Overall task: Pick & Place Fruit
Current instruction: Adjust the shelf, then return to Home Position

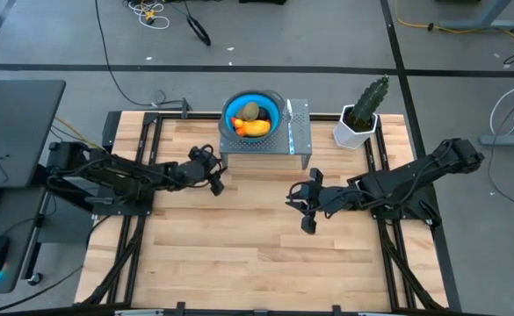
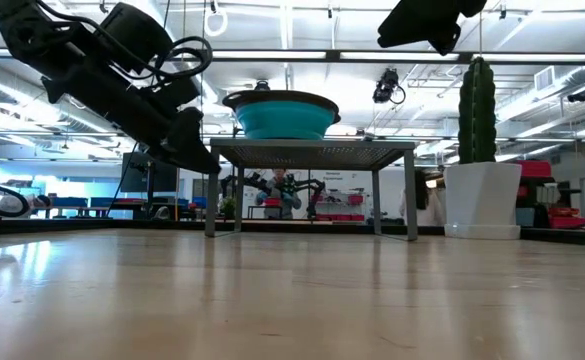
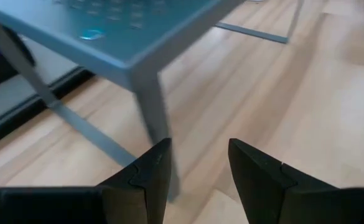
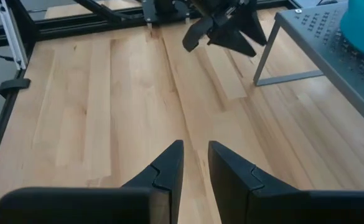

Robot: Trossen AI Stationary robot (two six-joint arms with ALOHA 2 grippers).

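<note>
While both arms hang over bare wood at mid-frame of the high view, the fruit (image 1: 253, 120) lies heaped in a blue bowl (image 1: 230, 109) on a small grey metal stand (image 1: 299, 139) at upper centre. Left gripper (image 1: 217, 182), just left of the stand, has fingers apart and empty. Right gripper (image 1: 304, 212), lower right of centre, shows a narrow empty gap.
</note>
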